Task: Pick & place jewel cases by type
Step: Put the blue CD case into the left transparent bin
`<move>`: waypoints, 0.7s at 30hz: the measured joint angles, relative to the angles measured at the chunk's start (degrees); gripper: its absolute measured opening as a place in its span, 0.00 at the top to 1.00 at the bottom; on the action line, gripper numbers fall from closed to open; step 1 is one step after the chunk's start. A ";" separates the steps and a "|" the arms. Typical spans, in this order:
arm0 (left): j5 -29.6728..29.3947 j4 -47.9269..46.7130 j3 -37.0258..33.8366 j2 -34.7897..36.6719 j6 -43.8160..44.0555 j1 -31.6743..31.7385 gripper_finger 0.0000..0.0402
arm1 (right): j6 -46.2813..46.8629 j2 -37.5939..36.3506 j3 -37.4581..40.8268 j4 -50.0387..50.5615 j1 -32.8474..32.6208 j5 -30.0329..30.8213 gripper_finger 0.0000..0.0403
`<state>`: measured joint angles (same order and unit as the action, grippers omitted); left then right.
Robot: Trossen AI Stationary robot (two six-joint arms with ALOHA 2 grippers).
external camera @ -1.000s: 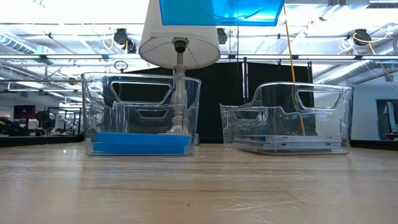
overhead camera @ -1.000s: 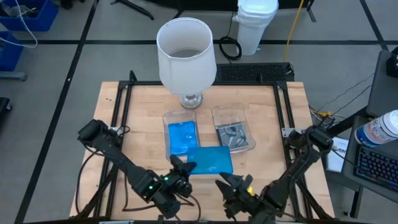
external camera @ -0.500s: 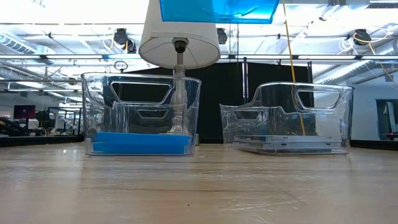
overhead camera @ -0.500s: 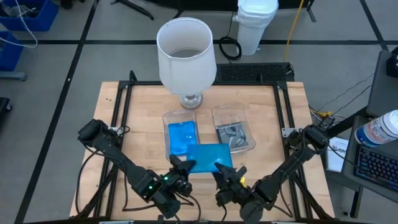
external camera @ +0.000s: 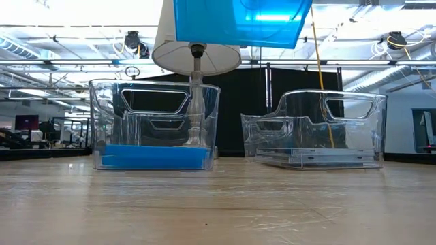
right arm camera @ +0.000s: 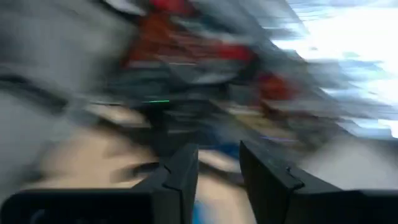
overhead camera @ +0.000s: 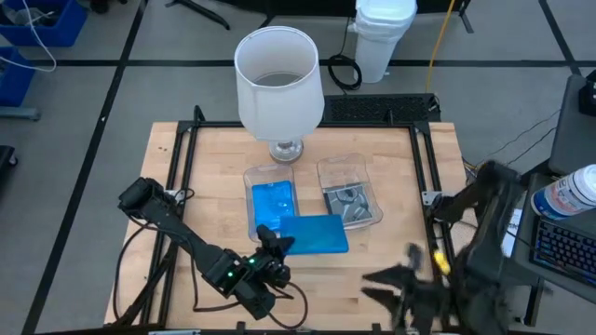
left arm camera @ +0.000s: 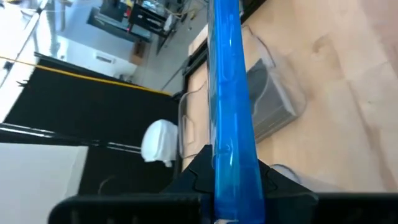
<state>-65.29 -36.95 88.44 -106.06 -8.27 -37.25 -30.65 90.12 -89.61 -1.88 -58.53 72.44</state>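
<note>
A bright blue jewel case (overhead camera: 315, 234) hangs in the air just in front of the two clear trays, with my left gripper (overhead camera: 272, 246) shut on it. It fills the top of the low view (external camera: 238, 20). The left tray (overhead camera: 251, 177) has blue cases (overhead camera: 272, 203) lying flat in it, and the right tray (overhead camera: 326, 169) has smoky grey cases (overhead camera: 348, 201). My right gripper (overhead camera: 380, 279) is blurred near the table's near right edge. It is apart from the case, and its fingers (right arm camera: 184, 180) show a gap with nothing between them. My left gripper pinches the blue case's two flat faces between its two fingers, at the case's near left end (left arm camera: 229, 163). The fingers come nearly level from the table's near left side. The case is lifted clear of the table, lying roughly flat and sticking out beyond the fingers toward the trays.
A white table lamp (overhead camera: 279, 79) stands at the back, its foot (overhead camera: 286, 149) right behind the trays. A black frame (overhead camera: 186, 140) runs along the table's edges. Bare wood (external camera: 218, 204) lies in front of the trays.
My right gripper, which was at the blue case's near right edge, has swung quickly up and away toward the table's near right corner. The case stays in my left gripper. In the low view it now hangs a little lower and slightly tilted.
</note>
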 joint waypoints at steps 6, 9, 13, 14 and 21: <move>2.47 -0.88 0.00 0.02 1.54 -0.16 0.92 | 45.33 -6.61 1.82 45.17 16.89 -55.95 0.81; 2.50 -1.29 0.00 0.02 1.68 -0.31 0.92 | 40.60 -4.90 4.51 40.30 21.04 -60.47 0.81; 2.50 -2.02 0.00 0.02 1.18 -0.07 0.92 | 33.80 -5.14 4.66 36.49 20.57 -51.62 0.78; 2.55 -2.28 0.00 0.00 1.27 0.12 0.92 | 32.93 -4.98 4.68 36.92 20.18 -47.77 0.77; 3.80 -3.47 0.00 0.02 1.99 2.68 0.92 | 29.87 -1.84 4.67 37.17 18.76 -36.42 0.61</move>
<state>-61.49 -40.42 88.44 -106.04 -6.28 -34.57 -0.78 88.27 -84.94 35.29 -39.77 36.02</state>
